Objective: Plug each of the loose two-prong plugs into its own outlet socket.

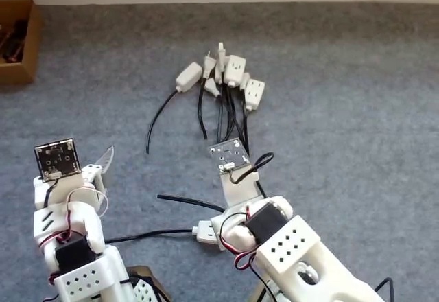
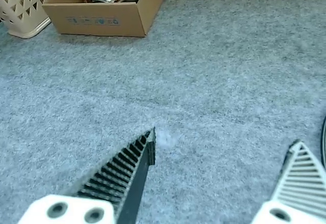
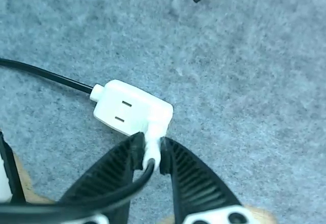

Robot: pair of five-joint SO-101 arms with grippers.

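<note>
In the right wrist view my right gripper [image 3: 151,145] is shut on a small white two-prong plug [image 3: 154,143], whose black cable [image 3: 133,183] curls back between the fingers. The plug's front end meets a corner of a white outlet socket [image 3: 131,109] lying on the carpet with two slots facing up. From above, that socket [image 1: 204,232] lies beside the right arm. Several more white plugs and sockets [image 1: 230,75] lie bunched farther back, their black cables trailing toward me. My left gripper [image 2: 224,141] hangs open over bare carpet, seen from above [image 1: 101,167] at the left.
A cardboard box [image 1: 15,41] stands at the far left edge of the grey carpet, also in the left wrist view [image 2: 107,10] next to a white lattice basket [image 2: 20,5]. The held plug's black cable [image 1: 156,120] hangs between the arms.
</note>
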